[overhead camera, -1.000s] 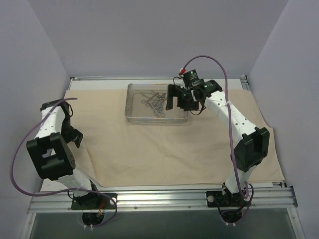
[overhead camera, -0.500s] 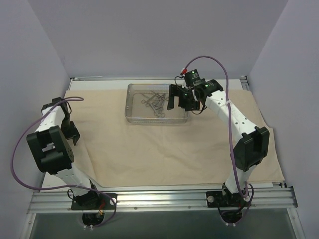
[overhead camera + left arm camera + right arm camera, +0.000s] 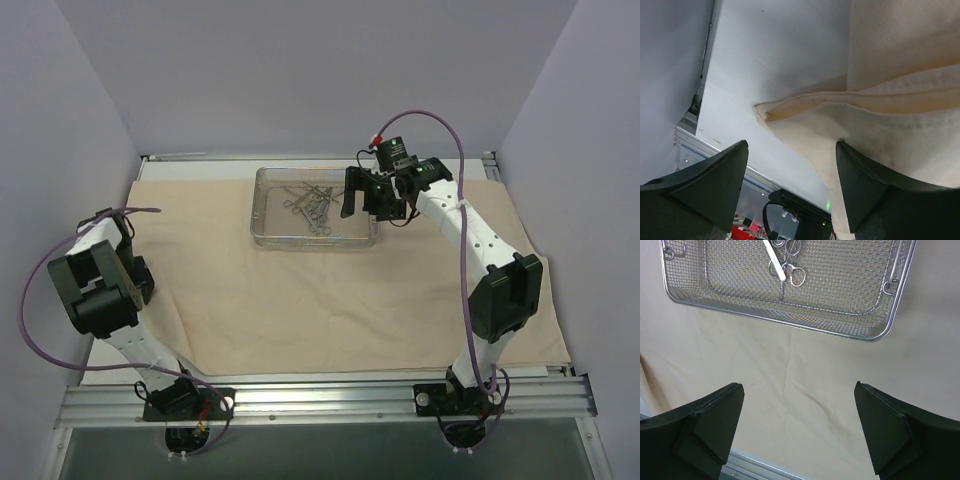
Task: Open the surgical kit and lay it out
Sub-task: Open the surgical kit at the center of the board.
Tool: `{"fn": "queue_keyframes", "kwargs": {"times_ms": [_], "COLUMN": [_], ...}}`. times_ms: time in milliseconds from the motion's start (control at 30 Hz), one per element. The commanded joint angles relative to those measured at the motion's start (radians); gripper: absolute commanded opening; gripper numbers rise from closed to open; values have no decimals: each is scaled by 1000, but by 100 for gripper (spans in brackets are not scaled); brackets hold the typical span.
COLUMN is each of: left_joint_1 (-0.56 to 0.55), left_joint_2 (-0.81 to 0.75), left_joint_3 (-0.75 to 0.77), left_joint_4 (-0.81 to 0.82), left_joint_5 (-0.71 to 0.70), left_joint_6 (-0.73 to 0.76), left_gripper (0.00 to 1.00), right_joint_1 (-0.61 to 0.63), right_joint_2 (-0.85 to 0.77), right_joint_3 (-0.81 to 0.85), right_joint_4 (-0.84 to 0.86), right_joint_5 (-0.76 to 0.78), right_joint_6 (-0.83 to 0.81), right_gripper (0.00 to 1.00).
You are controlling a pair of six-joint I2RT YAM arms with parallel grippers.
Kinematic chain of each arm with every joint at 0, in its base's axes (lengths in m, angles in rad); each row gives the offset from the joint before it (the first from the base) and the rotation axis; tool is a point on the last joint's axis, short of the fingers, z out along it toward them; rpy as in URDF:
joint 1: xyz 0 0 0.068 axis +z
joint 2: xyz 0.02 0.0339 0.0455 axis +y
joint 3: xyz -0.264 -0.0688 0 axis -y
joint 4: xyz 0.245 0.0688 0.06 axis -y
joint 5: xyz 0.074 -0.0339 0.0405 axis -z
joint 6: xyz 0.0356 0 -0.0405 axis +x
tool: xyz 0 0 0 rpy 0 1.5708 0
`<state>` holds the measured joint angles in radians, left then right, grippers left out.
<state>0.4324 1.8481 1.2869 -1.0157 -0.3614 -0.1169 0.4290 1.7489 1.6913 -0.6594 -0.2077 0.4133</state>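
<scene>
You have one beige cloth wrap, one silver wire-mesh tray, one tangled cluster of thin ring-handled steel instruments too overlapped to count singly, and two robot arms, the left arm and the right arm, ending in one gripper apiece, the left gripper and the right gripper.

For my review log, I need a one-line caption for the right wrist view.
Open jaws hover above the beige cloth wrap, facing the wire-mesh tray that holds ring-handled instruments.
</scene>
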Motion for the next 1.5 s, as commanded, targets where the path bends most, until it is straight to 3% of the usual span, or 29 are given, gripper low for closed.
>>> {"fn": "queue_keyframes", "kwargs": {"times_ms": [0,400,467,633,767,867,967,1167,1267,1300,1400,1433,1467], "left_joint_1": [14,91,91,101,144,195,223,258,281,281,257,249,240], "left_joint_2": [25,174,184,198,212,229,247,290,310,313,307,298,292], "left_joint_3": [31,28,25,31,37,46,57,95,109,114,120,114,109], "left_joint_4": [17,43,51,48,42,40,31,-1,-12,-15,-17,-14,-15], "left_joint_5": [19,88,107,113,179,232,256,298,328,331,268,256,228], "left_joint_6": [22,56,60,63,71,85,94,102,105,106,76,66,60], "left_gripper": [80,82,80,64,63,70,70,63,46,34,18,3,2], "right_joint_1": [-3,-18,-18,-39,-55,-59,-62,-62,-62,-62,-62,-61,-59], "right_joint_2": [6,15,15,8,-2,-3,3,3,6,6,11,9,8], "right_joint_3": [4,-10,-13,-41,-48,-41,-30,-18,-15,-16,-21,-24,-25], "right_joint_4": [-17,-9,-6,6,7,6,1,15,17,18,26,29,29], "right_joint_5": [-10,-24,-24,-33,-32,-29,-29,-27,-21,-19,-19,-21,-24], "right_joint_6": [-21,-13,-11,4,10,16,22,53,62,67,79,82,85], "right_gripper": [100,100,100,100,100,100,100,100,100,100,100,100,100]}}
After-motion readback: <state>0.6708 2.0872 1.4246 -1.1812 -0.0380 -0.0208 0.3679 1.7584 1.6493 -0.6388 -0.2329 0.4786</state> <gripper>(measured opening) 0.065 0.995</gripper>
